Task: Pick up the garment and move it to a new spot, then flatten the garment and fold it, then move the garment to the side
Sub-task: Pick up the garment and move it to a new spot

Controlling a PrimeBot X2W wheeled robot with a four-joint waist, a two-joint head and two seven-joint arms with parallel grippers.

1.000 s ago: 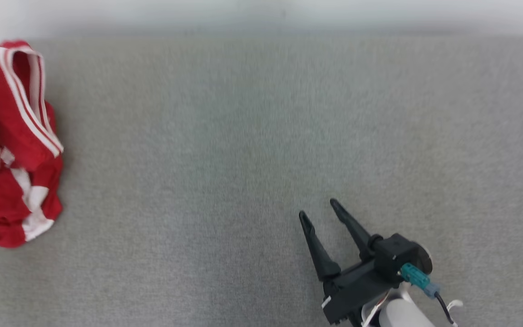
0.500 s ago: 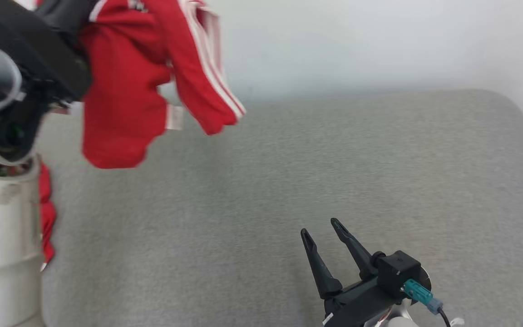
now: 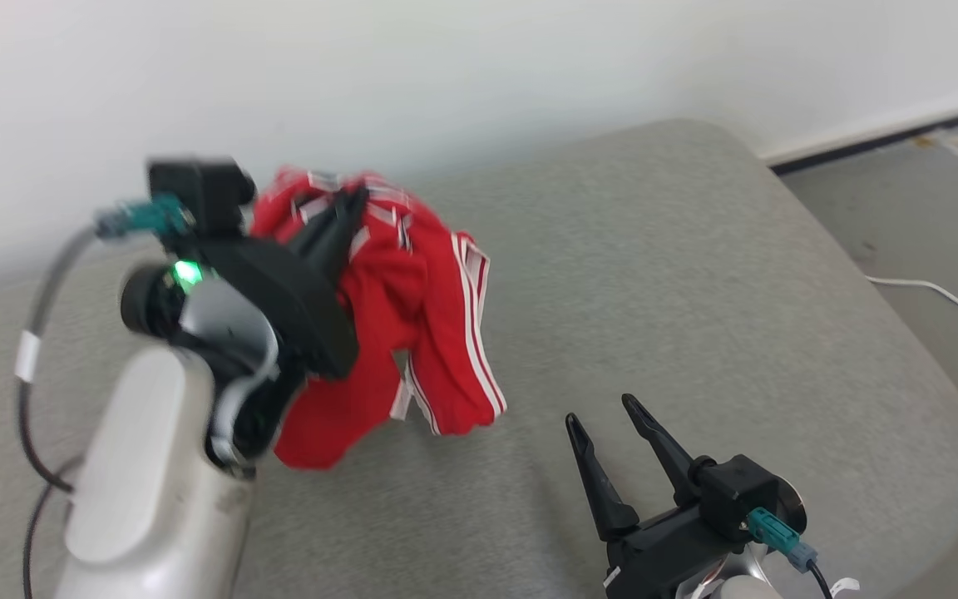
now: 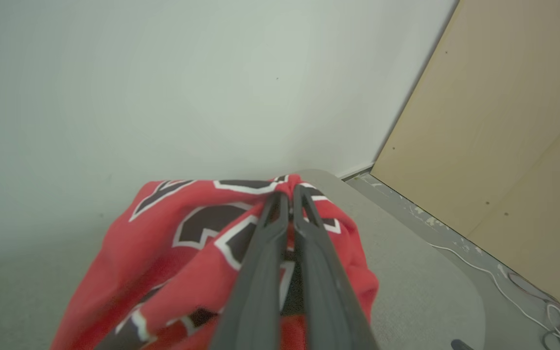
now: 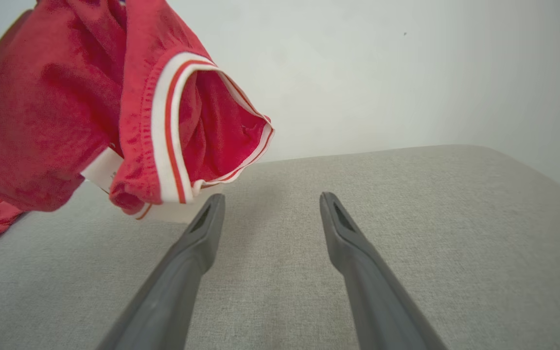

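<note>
Two red garments (image 3: 429,316); the held one's long axis vertical

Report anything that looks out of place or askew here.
Nothing looks damaged or spilled. One red garment hangs in a crumpled bunch from the shut left gripper over the grey cushion, not lying flat. The right gripper stands open, empty.

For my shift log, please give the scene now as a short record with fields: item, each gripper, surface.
item: red fabric garment with white stripes, bunched, hanging from left gripper
left gripper: shut on the garment
right gripper: open, empty, apart from the garment
surface: grey fabric-covered pad, rounded corner, below both
</note>
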